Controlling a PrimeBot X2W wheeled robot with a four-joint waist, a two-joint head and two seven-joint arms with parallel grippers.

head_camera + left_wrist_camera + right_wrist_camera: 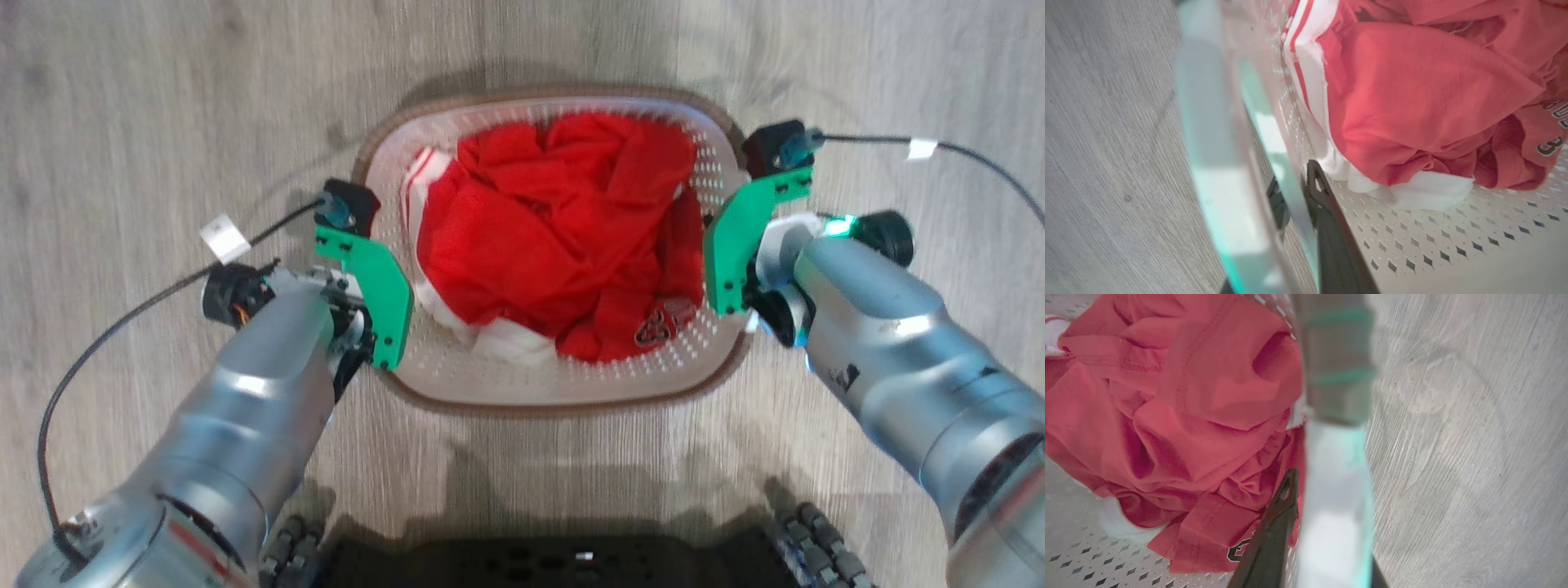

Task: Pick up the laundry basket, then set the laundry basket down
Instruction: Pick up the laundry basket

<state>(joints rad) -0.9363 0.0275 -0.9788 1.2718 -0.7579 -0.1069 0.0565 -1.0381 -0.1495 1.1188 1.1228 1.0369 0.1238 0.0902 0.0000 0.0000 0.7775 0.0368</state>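
Note:
The laundry basket (571, 402), white with perforated walls and a brown rim, sits in the middle of the head view over the floor, full of red and white clothing (555, 229). My left gripper (1295, 185) is shut on the basket's left rim: one dark finger (1331, 232) lies inside the wall (1433, 245), the other outside it. At the opposite side my right gripper (1331, 477) is shut on the right rim, one finger (1276, 531) inside against the clothing. A shadow lies around the basket; I cannot tell if it touches the floor.
Pale wood-look floor (147, 122) surrounds the basket on all sides. My dark wheeled base (555, 563) lies just below the basket in the head view. Black cables (963, 155) loop out from both wrists.

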